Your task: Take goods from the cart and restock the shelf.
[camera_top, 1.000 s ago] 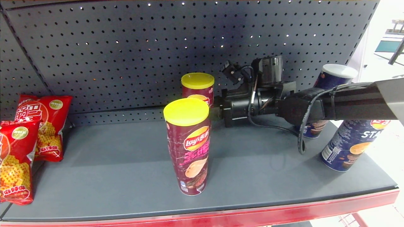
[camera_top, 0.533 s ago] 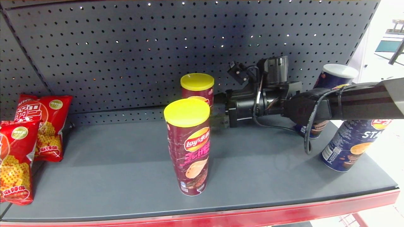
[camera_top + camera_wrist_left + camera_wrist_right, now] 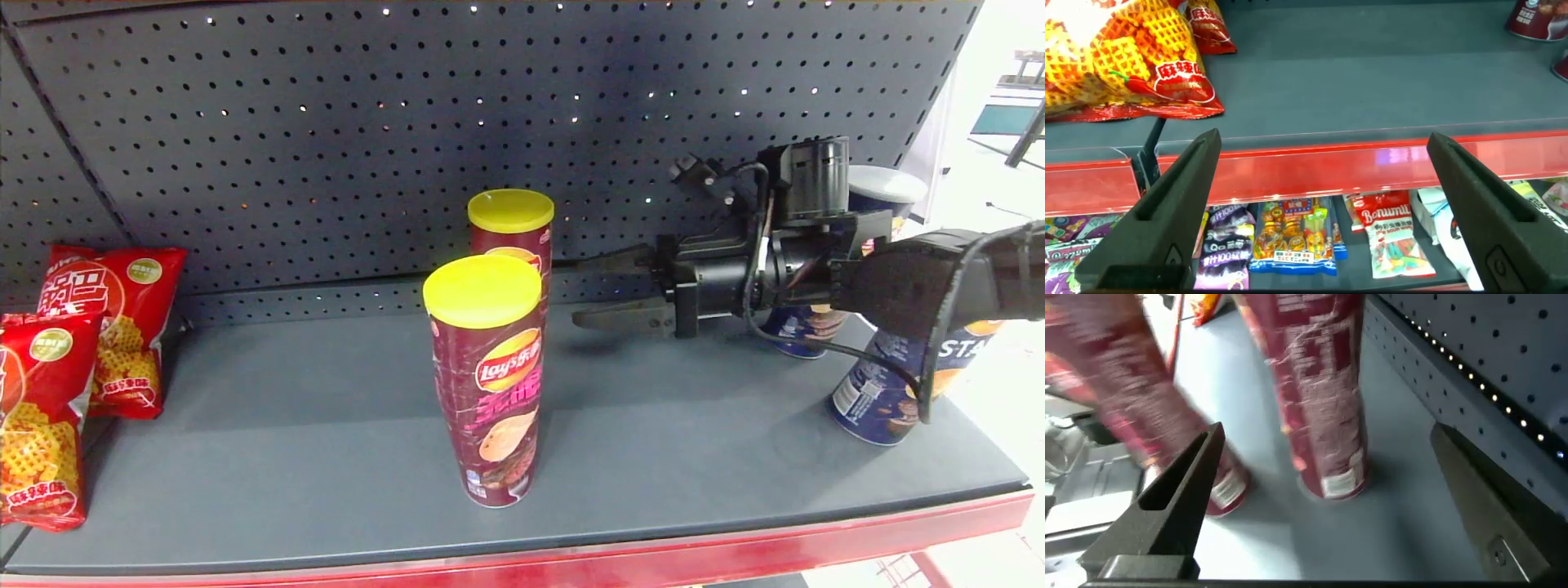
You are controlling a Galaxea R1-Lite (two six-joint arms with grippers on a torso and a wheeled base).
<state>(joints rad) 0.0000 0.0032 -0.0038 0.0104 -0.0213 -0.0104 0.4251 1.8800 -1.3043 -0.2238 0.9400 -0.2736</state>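
The right gripper [image 3: 578, 292] is held level above the shelf [image 3: 326, 425], near the right side of the rear can [image 3: 510, 233] and pointed toward it. Its jaws are spread apart and nothing is clamped between them.

The rear can is a maroon tube with a yellow lid. It stands upright on the shelf, close to the perforated back panel [image 3: 326, 122]. The front can [image 3: 486, 384], of the same kind, stands upright in front of it, nearer the red front edge. In the right wrist view, the rear can [image 3: 1319, 392] is framed between the two spread fingers and the front can [image 3: 1151, 416] appears blurred beside it, with a gap between the two.

Two blue cans [image 3: 886, 392] stand at the right end of the shelf, partly hidden behind the right arm. Two red snack bags [image 3: 122, 327] lean at the left end.

The left gripper [image 3: 1324, 139] is held in front of the shelf's red front edge. Its jaws are set wide apart and are empty. Assorted packets [image 3: 1290, 237] are seen on a lower level beneath that edge
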